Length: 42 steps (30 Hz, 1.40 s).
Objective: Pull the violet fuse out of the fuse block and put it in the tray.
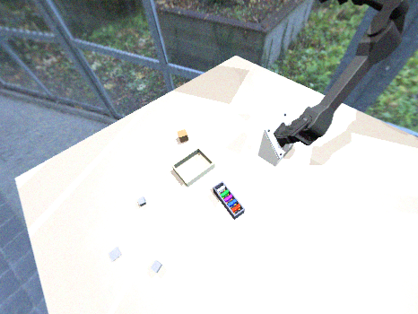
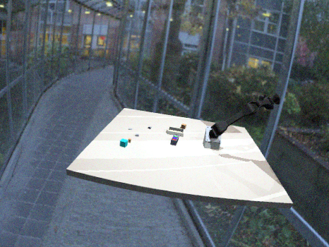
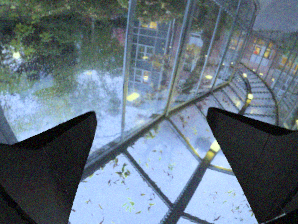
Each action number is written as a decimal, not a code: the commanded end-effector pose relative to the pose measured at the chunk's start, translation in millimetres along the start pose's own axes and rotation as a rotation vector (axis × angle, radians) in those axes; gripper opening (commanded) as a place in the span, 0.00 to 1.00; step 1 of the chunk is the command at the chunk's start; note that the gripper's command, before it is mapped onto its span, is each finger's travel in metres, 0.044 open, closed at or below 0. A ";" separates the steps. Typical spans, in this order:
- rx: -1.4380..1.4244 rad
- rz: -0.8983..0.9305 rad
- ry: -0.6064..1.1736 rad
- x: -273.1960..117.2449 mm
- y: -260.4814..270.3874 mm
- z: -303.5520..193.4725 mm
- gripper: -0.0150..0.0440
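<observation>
Five fuses sit close-packed in the fuse block (image 1: 229, 200); violet fuse (image 1: 228, 196) mid-row, well away from my pincer (image 3: 152, 163), which is spread wide, holding nothing. I reckon it's light, rigid, slick plastic: pinch only its exposed top, across the narrow faces, clear of neighbours.

arm (image 1: 359, 67): upper part cut off at the top view's top right corner
violet fuse (image 1: 228, 196): tiny, shape too small to make out
fuse block (image 2: 174, 140): exterior view, fuses just colored specks
claw fingers: bases cropped in wrist view
</observation>
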<state>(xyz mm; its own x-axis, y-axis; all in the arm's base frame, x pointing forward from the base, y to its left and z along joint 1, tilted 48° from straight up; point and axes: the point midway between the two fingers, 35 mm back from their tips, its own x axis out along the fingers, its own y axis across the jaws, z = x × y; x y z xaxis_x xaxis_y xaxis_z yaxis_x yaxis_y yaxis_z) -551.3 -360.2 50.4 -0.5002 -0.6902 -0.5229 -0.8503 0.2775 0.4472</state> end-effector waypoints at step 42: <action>-1.580 -1.091 0.694 -167.5 -565.0 -135.0 0.38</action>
<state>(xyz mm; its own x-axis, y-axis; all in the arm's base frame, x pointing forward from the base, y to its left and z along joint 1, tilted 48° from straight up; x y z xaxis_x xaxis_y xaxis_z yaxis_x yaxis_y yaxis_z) -19.3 -509.1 -18.7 0.4126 -0.4130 -0.8119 0.1748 -0.8388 0.5155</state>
